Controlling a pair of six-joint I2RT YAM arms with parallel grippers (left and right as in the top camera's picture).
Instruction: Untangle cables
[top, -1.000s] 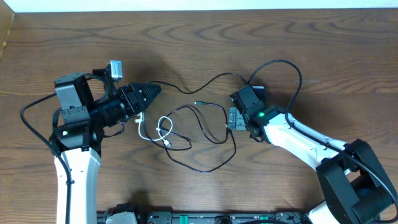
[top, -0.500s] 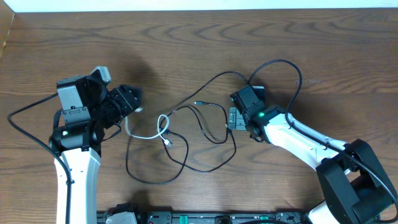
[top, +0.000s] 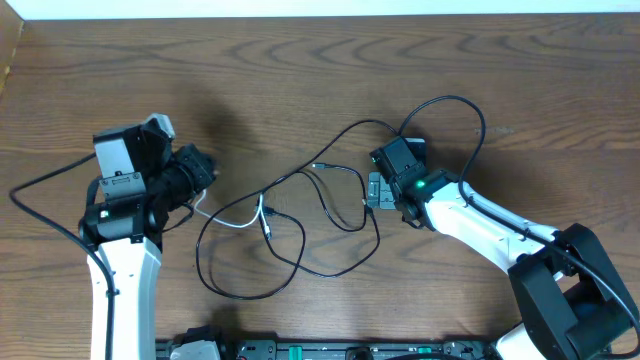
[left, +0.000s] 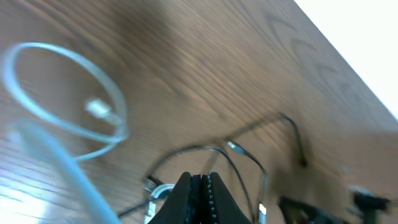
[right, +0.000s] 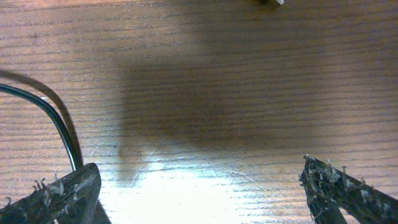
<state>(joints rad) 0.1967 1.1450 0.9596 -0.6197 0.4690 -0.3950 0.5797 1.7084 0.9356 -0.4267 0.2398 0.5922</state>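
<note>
Two sets: left fingers (left: 186, 193) shut, white cable (left: 65, 177) beside; right fingers (right: 59, 199) wide, black cable (right: 59, 124) by one.

Blur smears the left wrist view: the white cable (left: 59, 165) is a pale streak running off the bottom edge. In the right wrist view the fingers (right: 56, 196) are cropped at the bottom, a black cable (right: 59, 127) vanishes behind one, and a plug (right: 268, 2) is clipped at the top.
</note>
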